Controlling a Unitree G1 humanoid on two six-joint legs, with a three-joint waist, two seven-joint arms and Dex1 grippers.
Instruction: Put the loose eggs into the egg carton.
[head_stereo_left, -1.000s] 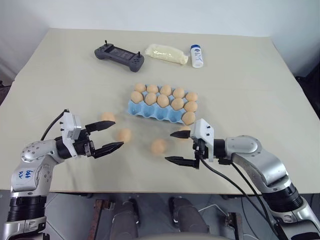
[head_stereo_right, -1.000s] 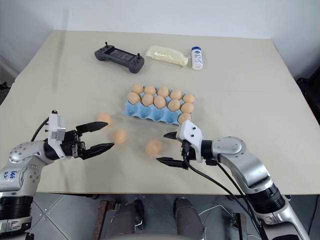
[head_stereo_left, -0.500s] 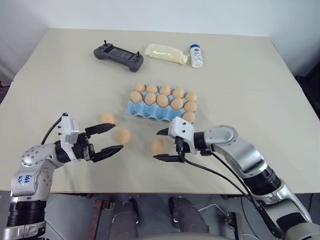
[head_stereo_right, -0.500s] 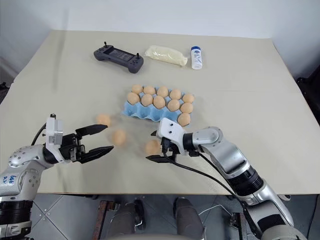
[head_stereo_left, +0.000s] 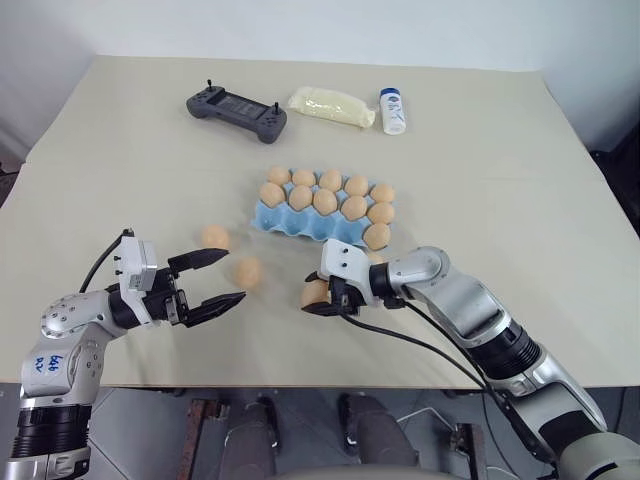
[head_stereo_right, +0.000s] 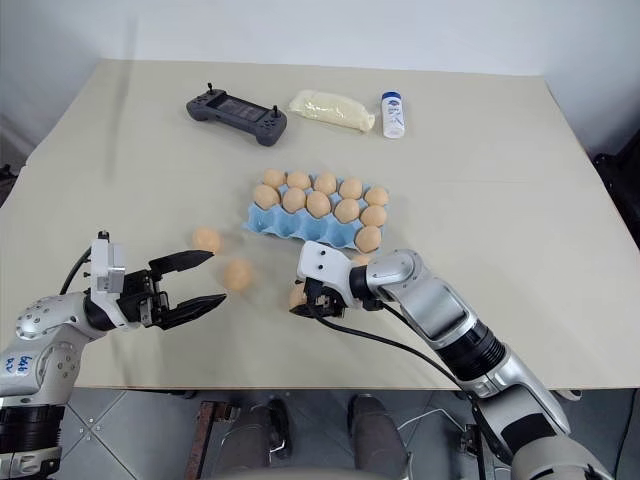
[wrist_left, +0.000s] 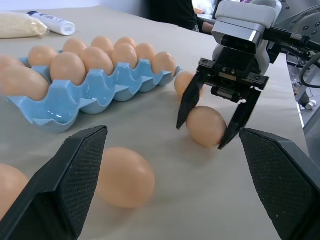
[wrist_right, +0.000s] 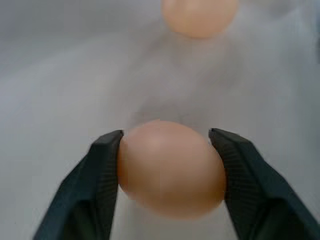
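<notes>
The light blue moulded egg carton (head_stereo_left: 322, 215) sits mid-table with eleven of its cups filled by smooth tan-brown eggs — the near row has four empty cups. Four loose eggs are left on the beige table (head_stereo_left: 480, 150): one (wrist_left: 206, 125) pinched between the right gripper's (head_stereo_left: 318, 296) closed black fingers and resting on the tabletop, one (wrist_left: 184, 83) just beside the carton's near corner, two (head_stereo_left: 231, 255) near the left gripper (head_stereo_left: 213, 278). That gripper hovers with its jaws spread wide, holding nothing — so most of the filling looks done.
</notes>
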